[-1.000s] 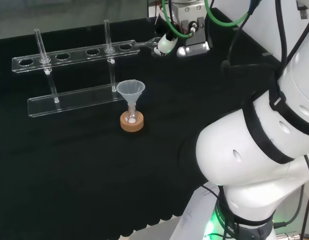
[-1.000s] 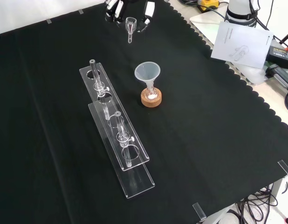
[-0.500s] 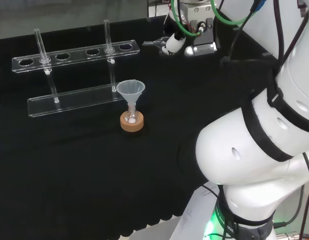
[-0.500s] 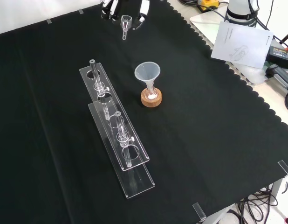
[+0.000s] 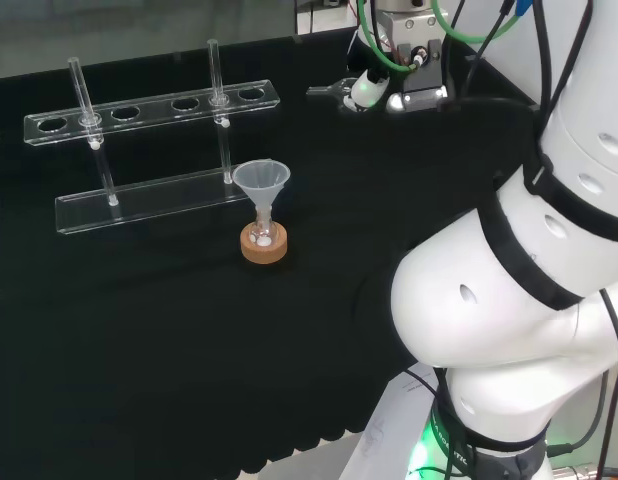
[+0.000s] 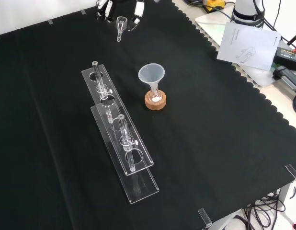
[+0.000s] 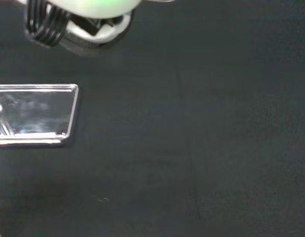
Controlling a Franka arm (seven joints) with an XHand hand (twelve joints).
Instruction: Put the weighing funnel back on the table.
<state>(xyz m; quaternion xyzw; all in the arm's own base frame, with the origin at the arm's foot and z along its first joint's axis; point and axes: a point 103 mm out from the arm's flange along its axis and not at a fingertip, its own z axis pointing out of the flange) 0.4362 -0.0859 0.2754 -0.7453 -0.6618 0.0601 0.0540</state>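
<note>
- Weighing funnel [image 6: 120,24] pinched between the fingers of the hand [image 6: 138,9], at the top of the front view.
- Seems to hang clear of the cloth [image 6: 210,143]; hard to tell.
- Rack [image 6: 117,143] and big funnel [image 6: 151,74] on its cork ring [image 6: 154,101] stand well apart from it.

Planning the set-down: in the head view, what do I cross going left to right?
rack → funnel → weighing funnel, held in the hand → arm
</note>
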